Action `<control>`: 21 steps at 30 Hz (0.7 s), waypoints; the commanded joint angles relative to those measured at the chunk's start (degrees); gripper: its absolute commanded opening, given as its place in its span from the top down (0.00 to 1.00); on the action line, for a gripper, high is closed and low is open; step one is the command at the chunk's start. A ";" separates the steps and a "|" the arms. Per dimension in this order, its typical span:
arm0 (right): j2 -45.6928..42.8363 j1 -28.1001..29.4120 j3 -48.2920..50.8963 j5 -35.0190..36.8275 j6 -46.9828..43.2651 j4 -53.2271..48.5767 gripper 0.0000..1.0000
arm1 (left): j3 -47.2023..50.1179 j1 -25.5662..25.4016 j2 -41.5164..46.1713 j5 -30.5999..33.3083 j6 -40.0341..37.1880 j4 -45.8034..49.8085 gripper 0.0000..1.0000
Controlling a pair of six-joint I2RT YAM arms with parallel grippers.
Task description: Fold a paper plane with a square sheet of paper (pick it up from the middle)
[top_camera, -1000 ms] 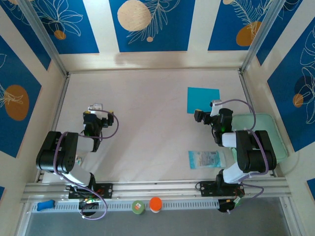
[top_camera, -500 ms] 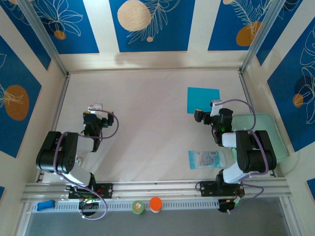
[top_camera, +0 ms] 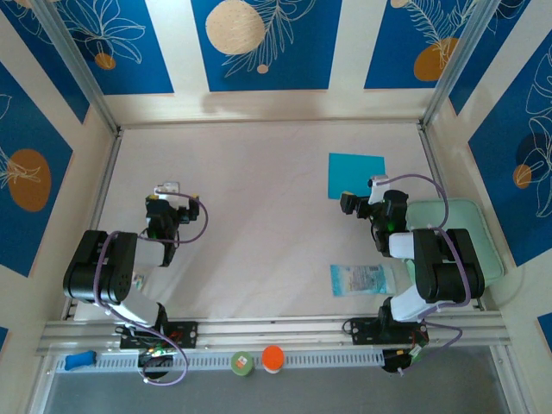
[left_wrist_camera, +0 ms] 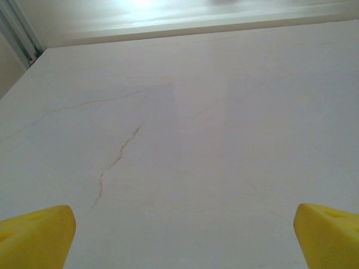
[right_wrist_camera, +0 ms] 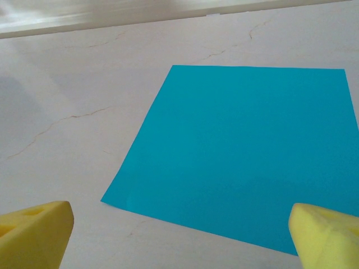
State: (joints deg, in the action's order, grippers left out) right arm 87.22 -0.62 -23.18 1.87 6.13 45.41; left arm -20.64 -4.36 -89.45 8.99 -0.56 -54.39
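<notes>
The folding has not begun. The paper sheet (top_camera: 355, 175) lies flat and unfolded on the far right of the table (top_camera: 259, 216). The right claw (right_wrist_camera: 179, 238) hangs just near of the sheet's near edge, spread wide and grasping nothing. The left claw (left_wrist_camera: 179, 238) is also released and empty, over bare table on the left, well apart from the sheet.

The step in hand looks like the approach for the first pickup. The next move likely calls for the right claw to go forward over the sheet's middle, then pinch up a thin sheet that offers no raised edge.

From above, the right arm covers the sheet's near edge and part of a green tray (top_camera: 470, 226). In the wrist view the sheet's right corner is cut off, and any crease is too faint to tell.
</notes>
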 commanded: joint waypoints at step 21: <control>7.84 4.31 -48.50 3.43 29.67 -78.92 0.01 | -18.60 0.23 26.64 1.38 24.75 56.76 0.01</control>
State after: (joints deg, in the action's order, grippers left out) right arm 88.90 4.10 -67.42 11.03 30.26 -16.82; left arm -35.66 -4.38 -63.11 13.32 14.92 -15.99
